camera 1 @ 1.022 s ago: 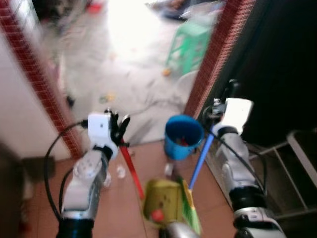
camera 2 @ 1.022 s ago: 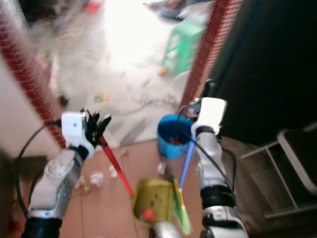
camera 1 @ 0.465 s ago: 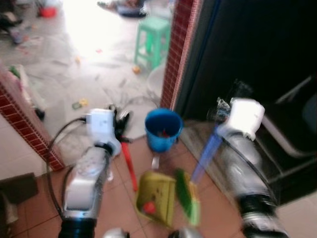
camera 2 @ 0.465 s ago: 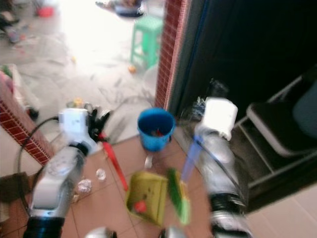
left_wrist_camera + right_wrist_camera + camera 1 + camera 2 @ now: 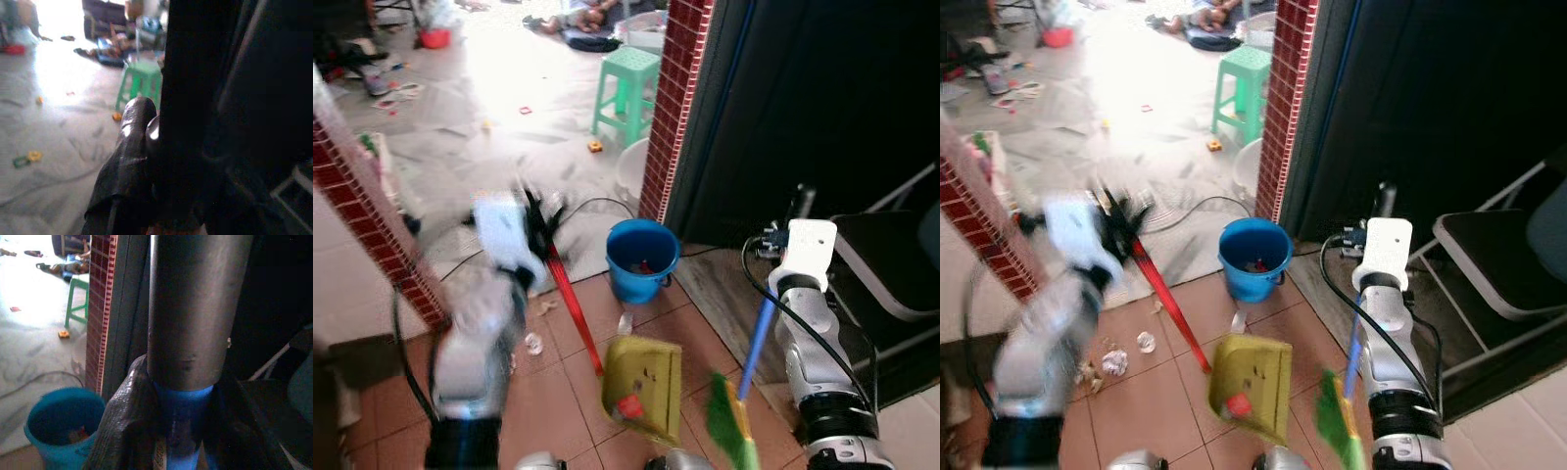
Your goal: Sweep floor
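Tiled floor (image 5: pixel 558 392), blue bucket (image 5: pixel 641 259) near doorway. Left gripper (image 5: pixel 540 217), arm raised and blurred, clamps red dustpan handle (image 5: pixel 573 308); yellow dustpan (image 5: pixel 643 387) low between arms. Right gripper (image 5: pixel 171 421) pinches blue broom handle (image 5: pixel 757 338), forearm upright, green bristles (image 5: pixel 732 436) down.

A blue-handled green broom (image 5: pixel 741 392) tilts beside a yellow-green, red-handled dustpan (image 5: pixel 644 386) over terracotta tiles.

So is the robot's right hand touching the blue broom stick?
Touching. In the right wrist view, the right gripper has its black fingers pressed against both sides of the blue broom handle, with no gap.
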